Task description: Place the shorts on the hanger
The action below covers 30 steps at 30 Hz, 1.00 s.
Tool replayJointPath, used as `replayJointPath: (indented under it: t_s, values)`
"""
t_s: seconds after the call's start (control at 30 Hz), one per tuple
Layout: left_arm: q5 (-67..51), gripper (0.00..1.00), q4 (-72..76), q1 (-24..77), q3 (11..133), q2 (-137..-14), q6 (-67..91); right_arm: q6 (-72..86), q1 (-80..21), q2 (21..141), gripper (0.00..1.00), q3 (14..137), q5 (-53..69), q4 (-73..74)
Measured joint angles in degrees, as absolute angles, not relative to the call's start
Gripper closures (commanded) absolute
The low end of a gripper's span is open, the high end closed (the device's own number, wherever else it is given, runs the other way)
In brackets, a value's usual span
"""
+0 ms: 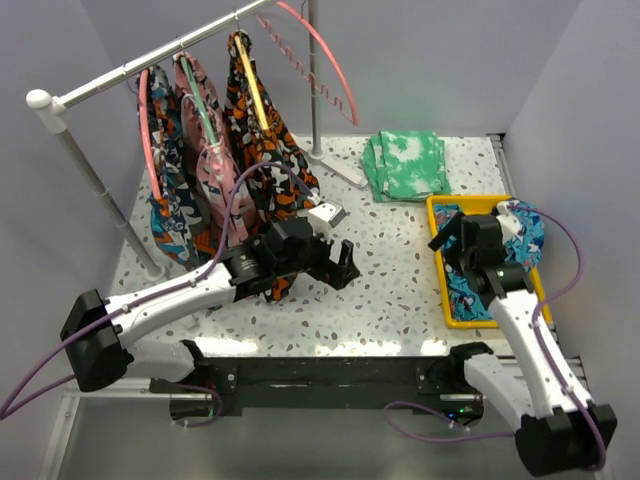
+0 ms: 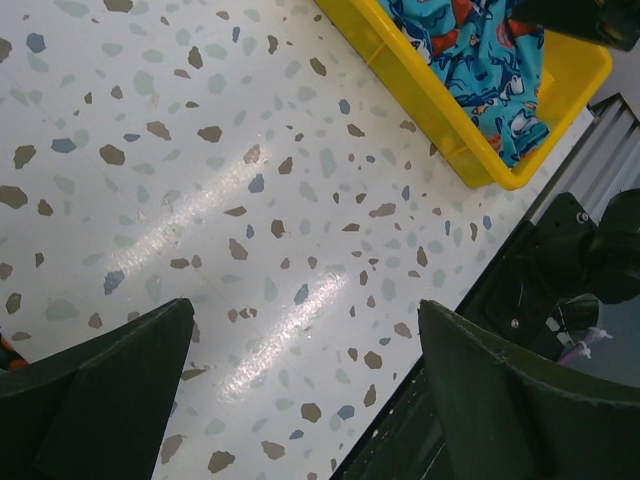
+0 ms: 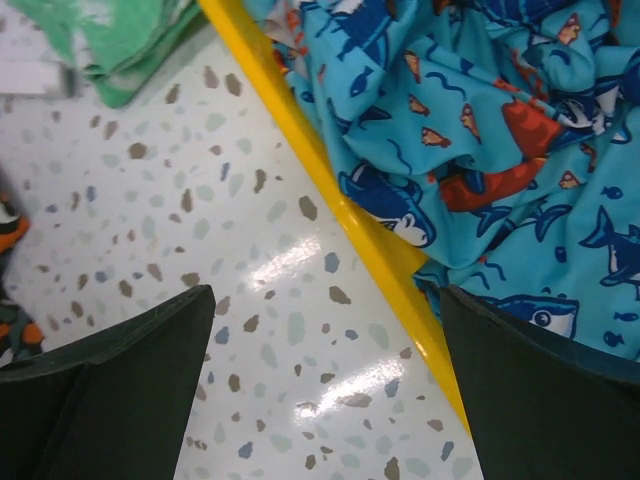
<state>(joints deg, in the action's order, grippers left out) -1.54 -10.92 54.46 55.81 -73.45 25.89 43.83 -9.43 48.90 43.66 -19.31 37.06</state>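
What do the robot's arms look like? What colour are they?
The left arm and the right arm are made of smooth white tubes joined by chunky black joints. A thin purple cable loops along each one. Each arm ends in a black pincer. The left pincer and the right pincer both have two broad, dark, wedge-shaped fingers.

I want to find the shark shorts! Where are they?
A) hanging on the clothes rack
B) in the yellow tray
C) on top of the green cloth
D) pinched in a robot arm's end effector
B: the turquoise shark-print shorts lie crumpled inside the yellow tray, not on the rack, the cloth or in any grip.
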Motion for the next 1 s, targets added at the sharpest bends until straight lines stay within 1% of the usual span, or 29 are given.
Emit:
replayJointPath:
  t_s: [0.17, 0.27, 0.33, 0.37, 0.43, 0.5, 0.53, 0.57, 0.6, 0.63, 0.73, 0.83, 0.93, 1.0]
  values:
    - [-2.4, 0.0, -13.0, 54.5, 55.8, -73.4, 25.9, 43.5, -1.8, 63.4, 0.01, 47.2, -20.9, 34.1]
    - [-2.3, 0.0, -14.1, 54.5, 55.8, -73.0, 25.9, 43.8, 0.0, 68.5, 0.02, 47.2, -22.1, 31.8]
    - [-2.3, 0.0, -14.8, 54.5, 55.8, -72.3, 25.9, 44.2, 0.0, 72.1, 0.06, 47.2, -22.6, 29.0]
    - [-2.3, 0.0, -14.9, 54.5, 55.8, -71.9, 25.9, 44.4, 0.0, 74.3, 0.12, 47.2, -22.7, 27.1]
    - [-2.3, 0.0, -14.8, 54.5, 55.8, -71.2, 25.9, 44.5, 0.4, 77.6, 0.18, 46.7, -22.3, 23.3]
    - [-2.1, 0.0, -14.7, 54.5, 55.8, -70.6, 25.9, 44.6, 0.8, 78.9, 0.37, 44.5, -21.8, 18.9]
    - [-2.1, 0.0, -14.7, 54.5, 55.8, -70.3, 25.9, 44.6, 1.0, 78.4, 0.5, 42.6, -21.8, 16.7]
    - [-2.0, 0.0, -14.7, 54.5, 55.8, -70.1, 25.9, 44.6, 1.2, 77.5, 0.78, 40.9, -21.8, 15.5]
    - [-1.8, 0.0, -14.7, 54.6, 55.7, -69.9, 25.9, 44.4, 1.2, 76.9, 0.93, 40.0, -21.9, 15.2]
    - [-1.6, 0.0, -14.6, 54.6, 55.5, -69.6, 25.9, 44.4, 1.3, 76.2, 1.0, 39.4, -22.2, 15.1]
    - [-1.0, 0.0, -14.7, 54.6, 55.0, -68.8, 26.0, 43.7, 1.5, 74.2, 1.0, 39.7, -23.1, 15.7]
    - [-0.4, 0.0, -14.7, 54.6, 55.0, -68.4, 26.1, 42.2, 1.5, 70.5, 1.0, 42.1, -23.1, 19.6]
    - [1.0, 0.0, -14.8, 54.6, 55.0, -67.8, 26.5, 39.5, 1.5, 64.1, 1.0, 47.6, -22.9, 24.8]
    - [2.2, 0.0, -14.8, 54.6, 55.0, -67.0, 26.7, 37.4, 1.5, 59.7, 1.0, 54.3, -22.5, 28.4]
